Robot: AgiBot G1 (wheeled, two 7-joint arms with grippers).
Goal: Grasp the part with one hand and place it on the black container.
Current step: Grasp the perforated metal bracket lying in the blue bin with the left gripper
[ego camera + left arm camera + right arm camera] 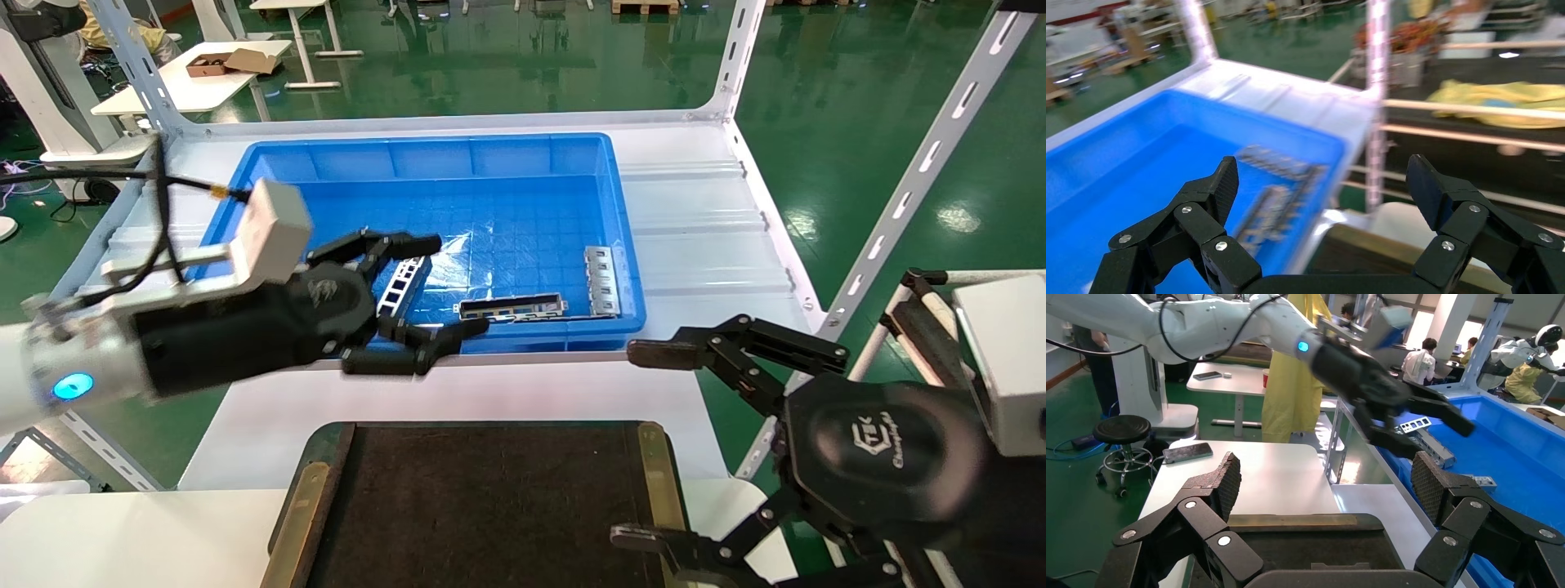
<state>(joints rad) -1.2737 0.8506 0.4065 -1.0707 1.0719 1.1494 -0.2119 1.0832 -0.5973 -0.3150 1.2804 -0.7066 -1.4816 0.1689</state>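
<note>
Legible markings: a pale embossed logo is showing on the round black housing of the right gripper in the head view, its letters too stylised to read with certainty. A similar faint emblem is showing on the black body of the left gripper, also unreadable. No other text, label or number is showing.

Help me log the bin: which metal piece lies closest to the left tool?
The ladder-like part, lying in the bin below the left tool. The channel piece and tabbed plate lie farther right.
</note>
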